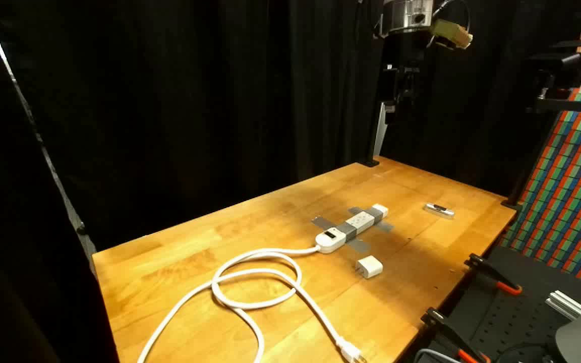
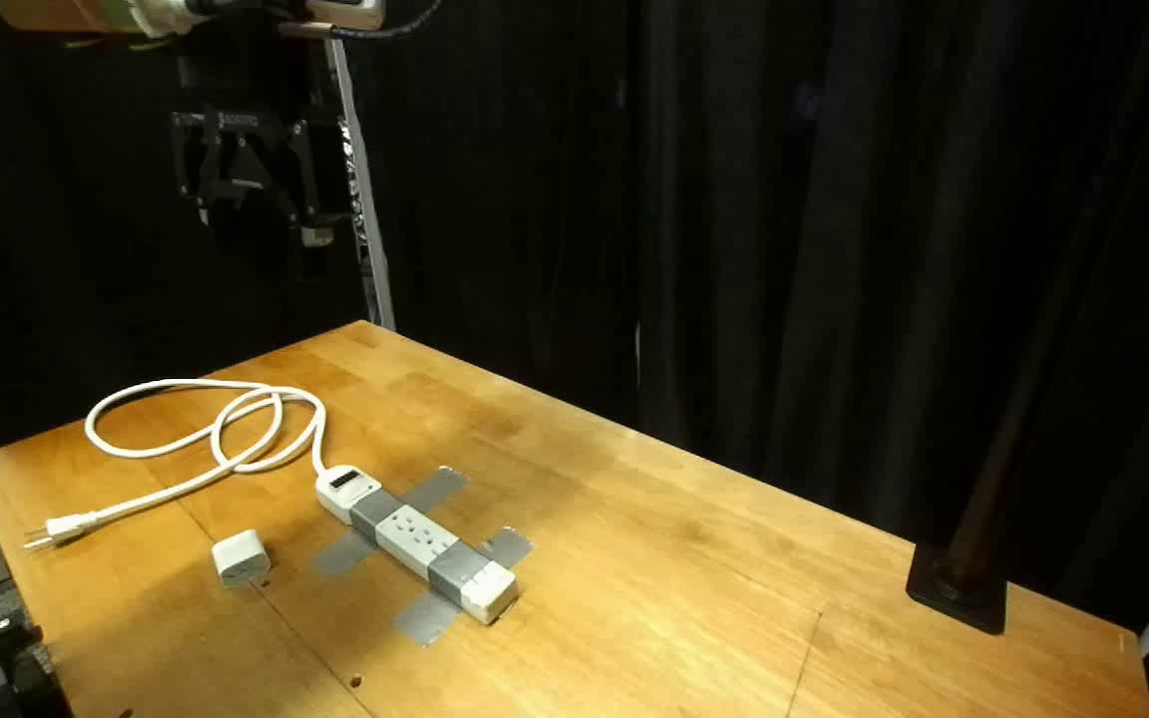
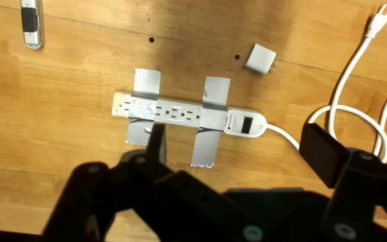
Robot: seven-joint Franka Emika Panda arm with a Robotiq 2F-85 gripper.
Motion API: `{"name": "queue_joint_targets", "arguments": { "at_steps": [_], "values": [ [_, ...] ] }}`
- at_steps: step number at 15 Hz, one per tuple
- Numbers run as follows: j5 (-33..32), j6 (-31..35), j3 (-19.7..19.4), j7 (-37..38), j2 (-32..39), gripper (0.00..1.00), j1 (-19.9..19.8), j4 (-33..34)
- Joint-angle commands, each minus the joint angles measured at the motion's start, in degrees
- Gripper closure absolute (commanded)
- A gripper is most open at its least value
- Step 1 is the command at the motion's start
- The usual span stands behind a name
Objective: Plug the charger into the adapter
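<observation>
Jaws are spread wide, empty, and the white wall charger (image 3: 260,59) on the tabletop (image 3: 69,77) near the power strip (image 3: 180,113) is probably light, kinda slick, so I'd pinch its sides, not the prongs (image 3: 274,62).

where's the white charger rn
In the wrist view, the white charger lies on the wooden table, above the right end of the power strip and just right of a dark hole.

Black curtains (image 1: 220,111) hang along one long side of the wooden table (image 1: 280,222) and past its ends; the light falls brightest on the table. Beyond one corner of the table I see a panel (image 1: 563,201) of red, green, blue and pale checks, and beside the table a dark perforated surface (image 1: 502,315).
</observation>
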Motion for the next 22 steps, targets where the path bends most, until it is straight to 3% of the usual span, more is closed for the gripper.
{"name": "queue_joint_targets", "arguments": {
  "at_steps": [1,6,12,17,18,22],
  "values": [
    [-0.01,-0.07,-0.04,0.03,0.02,0.00,0.05,0.28],
    [1.84,1.16,-0.27,2.10,0.52,0.00,-0.12,0.39],
    [10.46,15.70,-1.22,7.63,6.14,0.00,-1.00,-7.20],
    [4.93,27.31,-0.24,13.15,12.92,0.00,-1.41,-13.54],
    [5.60,31.60,-0.14,18.27,14.29,0.00,-1.38,-14.89],
    [11.99,44.33,0.13,25.15,18.58,0.00,-0.78,-18.16]
  ]
}}
